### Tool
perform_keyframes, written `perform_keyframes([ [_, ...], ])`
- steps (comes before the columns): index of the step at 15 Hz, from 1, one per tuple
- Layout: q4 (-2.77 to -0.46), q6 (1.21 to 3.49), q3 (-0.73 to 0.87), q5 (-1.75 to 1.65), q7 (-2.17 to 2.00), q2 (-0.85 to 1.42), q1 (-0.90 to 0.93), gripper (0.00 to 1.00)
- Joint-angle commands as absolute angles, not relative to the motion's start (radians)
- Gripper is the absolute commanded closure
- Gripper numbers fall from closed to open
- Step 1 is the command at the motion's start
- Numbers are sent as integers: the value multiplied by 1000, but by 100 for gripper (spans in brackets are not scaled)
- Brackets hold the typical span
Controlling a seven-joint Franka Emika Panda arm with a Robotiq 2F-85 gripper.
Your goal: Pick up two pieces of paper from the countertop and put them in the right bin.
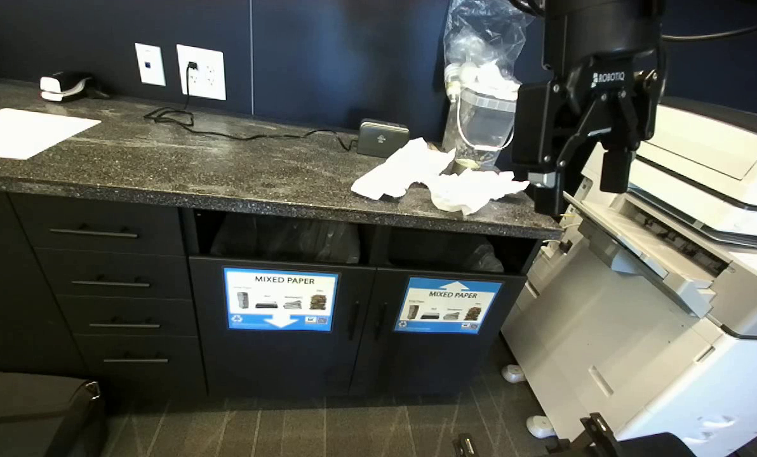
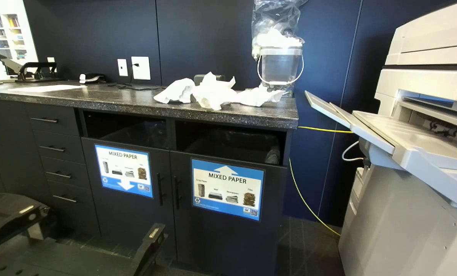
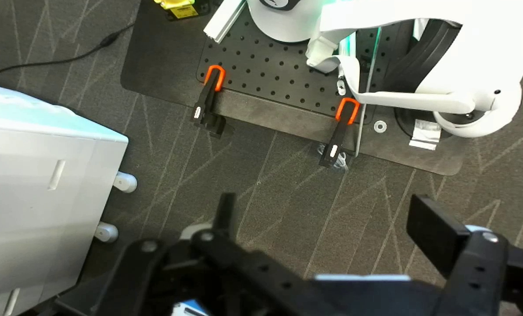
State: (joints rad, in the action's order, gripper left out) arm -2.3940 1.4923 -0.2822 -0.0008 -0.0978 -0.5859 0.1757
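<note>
White rumpled pieces of paper lie on the dark speckled countertop (image 1: 258, 171) near its end, one lump (image 1: 404, 168) beside another (image 1: 470, 190). An exterior view also shows the white paper (image 2: 215, 92) as adjoining lumps, so their exact number is unclear. The right bin (image 2: 228, 239), black with a slot opening and blue-edged "MIXED PAPER" label, is below the paper and also shows in an exterior view (image 1: 426, 365). My gripper (image 1: 582, 184) is open and empty, right of the paper in that picture. In the wrist view the jaws (image 3: 329, 228) are apart over carpet.
A left bin (image 1: 277, 362) with a similar label adjoins. A wrapped clear bucket (image 1: 483, 120) and small grey box (image 1: 383, 138) stand behind the paper. A white printer (image 1: 620, 343) with a protruding tray stands right of the counter. A flat white sheet (image 1: 26, 132) lies far left.
</note>
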Motion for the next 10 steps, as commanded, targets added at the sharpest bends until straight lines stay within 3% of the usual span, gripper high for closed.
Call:
perform_keyframes([
  [1, -2433, 1639, -265, 53, -162, -572, 185, 0],
  [10, -2535, 2327, -278, 115, -387, -390, 132, 0],
])
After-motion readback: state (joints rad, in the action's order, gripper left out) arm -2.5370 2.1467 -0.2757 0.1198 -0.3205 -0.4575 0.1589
